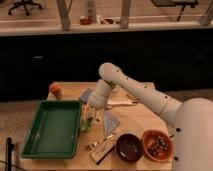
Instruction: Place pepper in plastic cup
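The white robot arm reached down over the wooden table (135, 120), its gripper (89, 116) low beside the green plastic tray (52, 127). That claw was shut; whether it was clamped on something thin, I could not tell. The small translucent light-green plastic cup (86, 123) sat right under it, touching the tray's right wall. The slim dark-green pepper I could not make out. Nearer the front stood a dark brown bowl (129, 147) and an orange bowl (157, 145), side by side.
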`<act>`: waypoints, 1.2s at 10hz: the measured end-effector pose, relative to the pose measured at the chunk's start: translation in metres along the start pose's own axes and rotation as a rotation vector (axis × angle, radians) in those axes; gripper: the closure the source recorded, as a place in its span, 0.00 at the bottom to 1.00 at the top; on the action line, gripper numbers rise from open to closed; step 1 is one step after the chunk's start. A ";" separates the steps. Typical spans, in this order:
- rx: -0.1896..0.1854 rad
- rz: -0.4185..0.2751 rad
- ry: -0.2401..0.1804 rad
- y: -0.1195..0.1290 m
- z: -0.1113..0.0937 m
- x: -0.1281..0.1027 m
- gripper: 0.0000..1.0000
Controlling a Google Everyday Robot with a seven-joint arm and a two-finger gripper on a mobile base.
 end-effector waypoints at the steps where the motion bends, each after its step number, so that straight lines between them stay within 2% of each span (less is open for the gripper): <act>1: -0.006 0.000 -0.004 -0.001 0.001 0.000 1.00; 6: -0.054 -0.013 -0.061 -0.014 0.013 -0.005 1.00; 10: -0.050 -0.021 -0.124 -0.023 0.017 -0.005 1.00; 12: -0.035 -0.019 -0.161 -0.024 0.019 -0.002 1.00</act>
